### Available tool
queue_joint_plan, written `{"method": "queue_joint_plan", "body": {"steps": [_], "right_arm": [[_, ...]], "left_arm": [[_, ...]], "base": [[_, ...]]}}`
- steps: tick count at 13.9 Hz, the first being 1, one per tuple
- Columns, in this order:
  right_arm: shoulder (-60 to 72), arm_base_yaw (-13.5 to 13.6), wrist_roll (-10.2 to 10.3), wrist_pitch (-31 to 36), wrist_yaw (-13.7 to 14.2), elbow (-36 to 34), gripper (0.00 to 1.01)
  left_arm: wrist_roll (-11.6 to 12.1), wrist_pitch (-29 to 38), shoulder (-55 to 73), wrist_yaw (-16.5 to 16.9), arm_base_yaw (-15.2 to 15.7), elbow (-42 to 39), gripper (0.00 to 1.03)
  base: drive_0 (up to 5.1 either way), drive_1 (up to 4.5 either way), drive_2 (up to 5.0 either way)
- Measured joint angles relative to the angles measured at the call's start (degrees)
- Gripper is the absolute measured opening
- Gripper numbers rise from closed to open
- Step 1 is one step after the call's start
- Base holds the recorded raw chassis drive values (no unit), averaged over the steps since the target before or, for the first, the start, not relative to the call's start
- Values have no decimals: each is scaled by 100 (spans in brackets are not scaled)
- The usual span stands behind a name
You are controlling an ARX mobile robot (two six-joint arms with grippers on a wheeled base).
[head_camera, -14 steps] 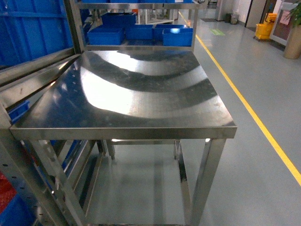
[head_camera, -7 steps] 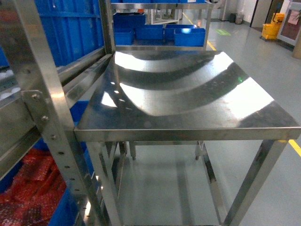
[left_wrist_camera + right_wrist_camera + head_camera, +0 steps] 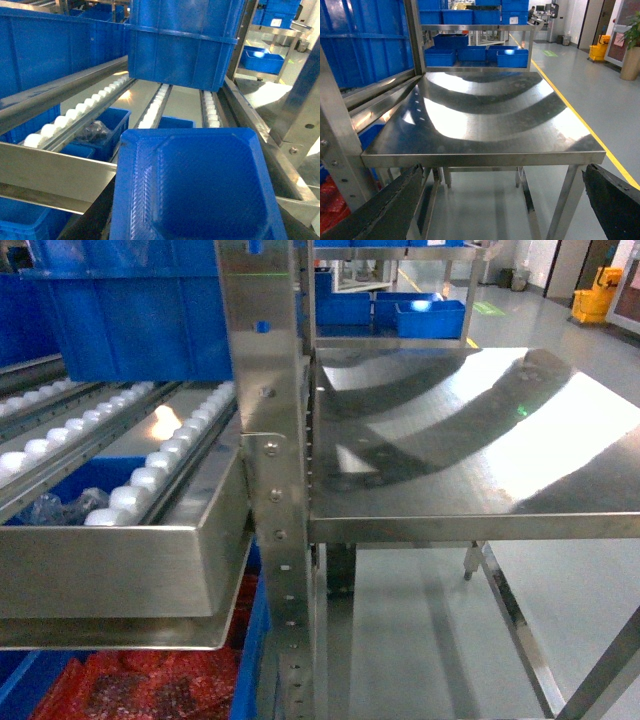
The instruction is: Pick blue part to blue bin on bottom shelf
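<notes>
Left gripper (image 3: 197,200) carries the blue part (image 3: 200,185), fingers hidden, so grip cannot be told; roller rail (image 3: 75,112) ahead could snag it; right gripper (image 3: 505,210) hangs with fingers apart above the steel surface (image 3: 480,115).

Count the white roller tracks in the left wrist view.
3. One roller track runs along the left rail, one down the middle, one on the right beside the post. The blue bin over their far ends may hide more.
</notes>
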Motion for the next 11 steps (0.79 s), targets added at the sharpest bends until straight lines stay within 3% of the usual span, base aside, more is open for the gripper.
{"method": "queue_joint_plan", "body": {"steps": [11], "right_arm": [[0, 0, 0, -9, 0, 0, 98]], "left_arm": [[0, -7, 0, 0, 0, 0, 43]], "base": [[-485, 247, 247]]}}
